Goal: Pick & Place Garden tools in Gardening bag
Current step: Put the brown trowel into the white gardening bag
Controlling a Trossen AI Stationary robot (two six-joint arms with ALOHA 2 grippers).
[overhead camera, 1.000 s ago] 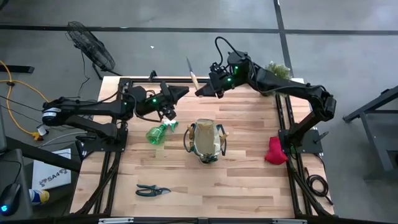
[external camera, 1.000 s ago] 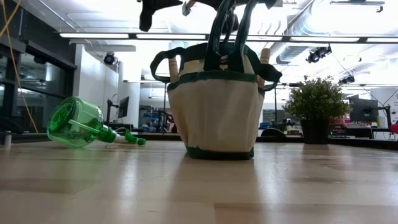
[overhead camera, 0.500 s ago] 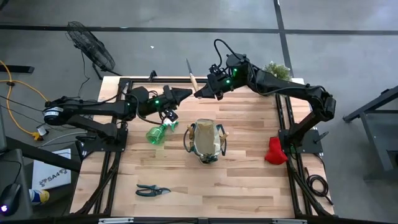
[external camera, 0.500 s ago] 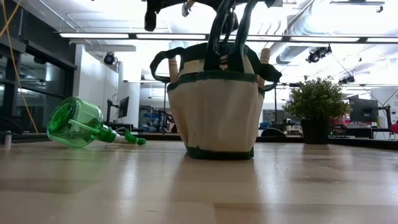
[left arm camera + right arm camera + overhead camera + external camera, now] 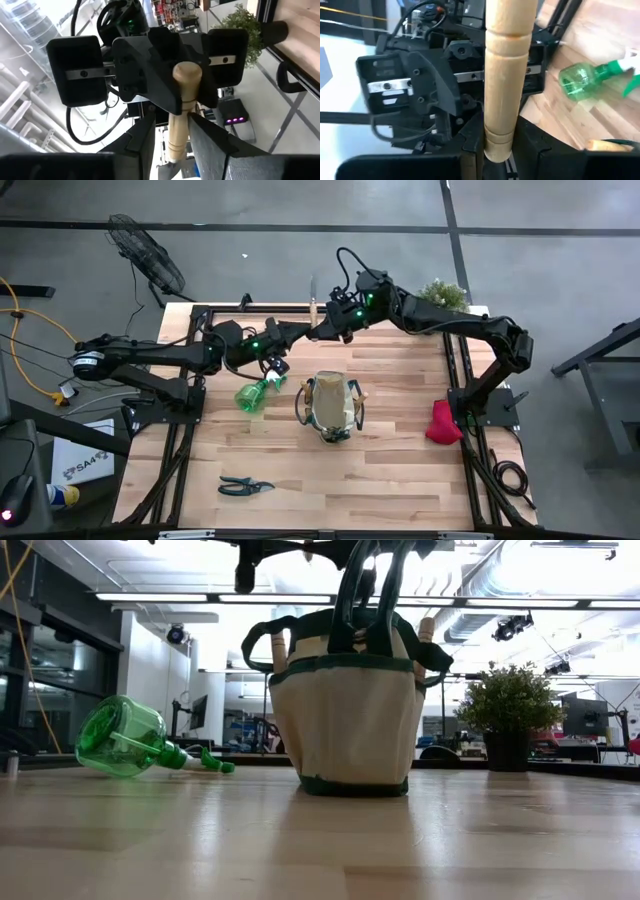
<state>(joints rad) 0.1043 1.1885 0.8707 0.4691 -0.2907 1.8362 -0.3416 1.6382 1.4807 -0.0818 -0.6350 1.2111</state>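
Observation:
A wooden-handled tool (image 5: 312,302) is in the air over the table's far edge, its metal end pointing past that edge. My right gripper (image 5: 324,330) is shut on its handle (image 5: 505,75). My left gripper (image 5: 300,333) faces it, open, its fingers (image 5: 207,137) standing on either side of the same handle (image 5: 180,120). The beige gardening bag (image 5: 330,405) stands mid-table on its base, with wooden handles (image 5: 280,645) sticking out. A green spray bottle (image 5: 255,392) lies on its side to its left. Black pruners (image 5: 243,485) lie near the front. A red glove (image 5: 443,422) lies at the right edge. My right gripper pinches the wooden handle near its free end (image 5: 498,137) between its two fingers, which lie across it. The tool is lifted clear of the table. My left gripper's fingers flank the handle farther along (image 5: 176,142); whether they touch it I cannot tell.
A bushy potted plant (image 5: 447,292) stands at the far right corner, and also shows in the low view (image 5: 510,705). The bag's loop handles (image 5: 360,590) rise below the two grippers. Bare wood lies between the bag and the pruners.
My left gripper has gone toward the table's right edge, up to the right gripper and the tool's handle. My right gripper has shifted a little toward the left with the tool, whose metal end has swung from slanting left to pointing straight at the far edge.

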